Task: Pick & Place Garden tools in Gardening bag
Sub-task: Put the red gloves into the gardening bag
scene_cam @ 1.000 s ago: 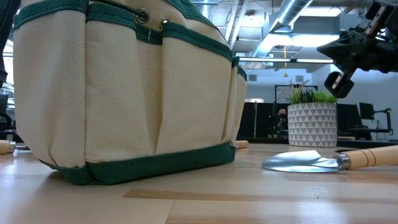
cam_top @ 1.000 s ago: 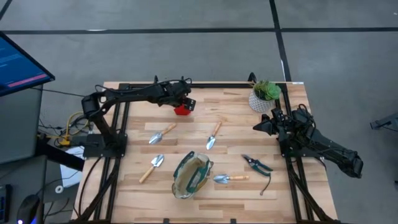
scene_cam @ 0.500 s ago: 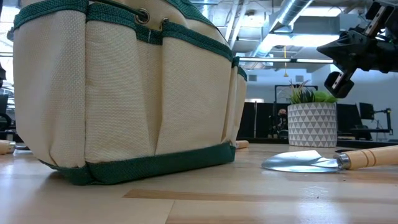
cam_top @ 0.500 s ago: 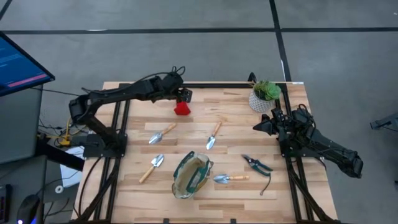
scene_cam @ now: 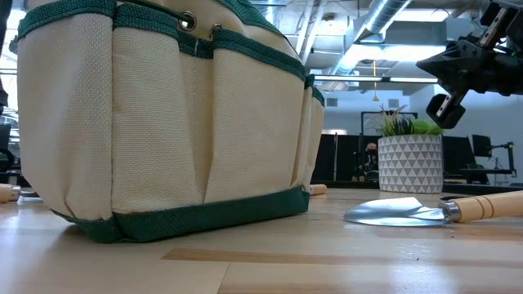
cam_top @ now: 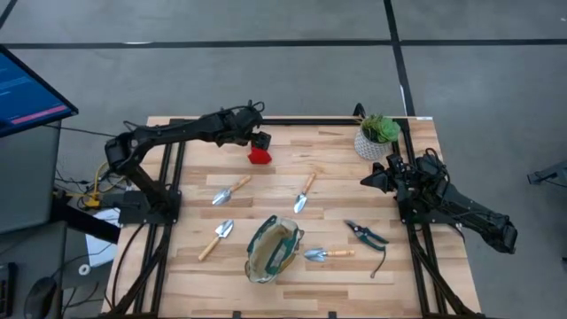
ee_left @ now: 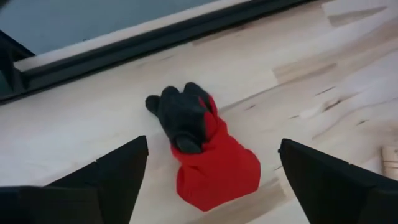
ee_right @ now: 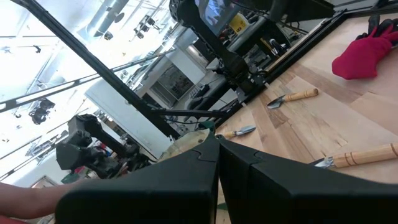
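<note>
Red item [ee_left: 214, 163], perhaps a glove; no legible writing.

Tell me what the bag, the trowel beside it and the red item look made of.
Gardening bag: woven canvas-like fabric, matte beige with green webbing trim; the weave grain shows.
Trowel: shiny metal blade that reflects light, pale wooden handle with visible grain.
Red item: soft cloth, probably a glove, matte red with black finger-like tips; it lies crumpled and limp.
</note>
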